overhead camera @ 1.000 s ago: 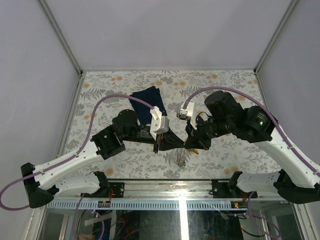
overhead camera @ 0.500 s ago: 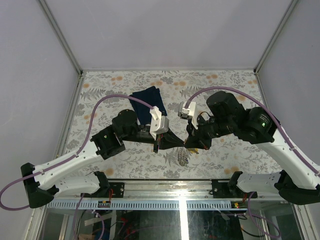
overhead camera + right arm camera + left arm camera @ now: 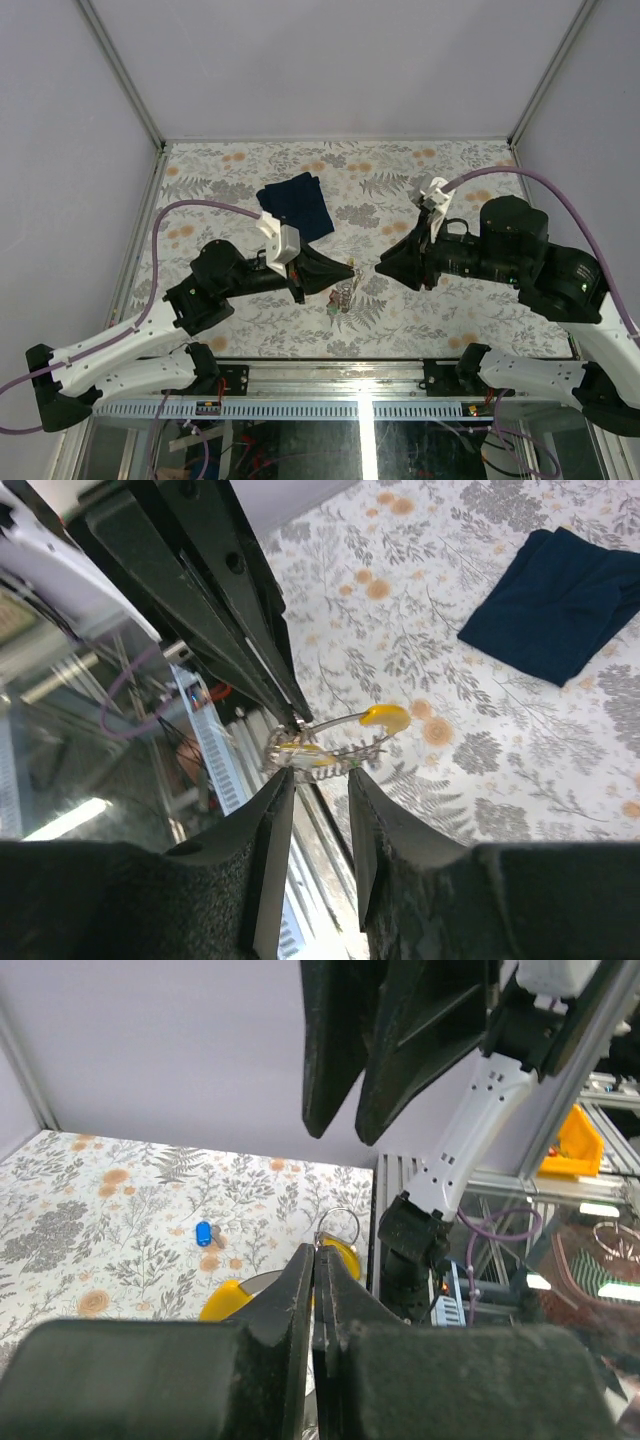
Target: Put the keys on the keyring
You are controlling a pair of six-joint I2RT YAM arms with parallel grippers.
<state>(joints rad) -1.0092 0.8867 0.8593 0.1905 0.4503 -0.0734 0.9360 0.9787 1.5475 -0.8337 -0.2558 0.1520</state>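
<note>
Top: left gripper [image 3: 349, 271] pinched shut, small bunch of tagged keys [image 3: 341, 296] dangling below; right gripper [image 3: 381, 266] nearby, apart | Left wrist: fingers clamp thin silver wire keyring [image 3: 340, 1211], yellow-tagged key [image 3: 346, 1253] apparently threaded; blue-tagged key [image 3: 204, 1233] loose on floral table [image 3: 100, 1210] | Right wrist: jaws parted, empty, just short of the ring; threading unfinished.

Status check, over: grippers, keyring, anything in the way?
Left gripper shut on the keyring, yellow-tagged keys bunched at it. Right gripper open, apart from it. Blue key loose on the table. Nothing between the grippers.

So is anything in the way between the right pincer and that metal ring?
Nothing visible. The keyring hangs from the shut left pincer just ahead of the open right pincer, with only air between them.
</note>
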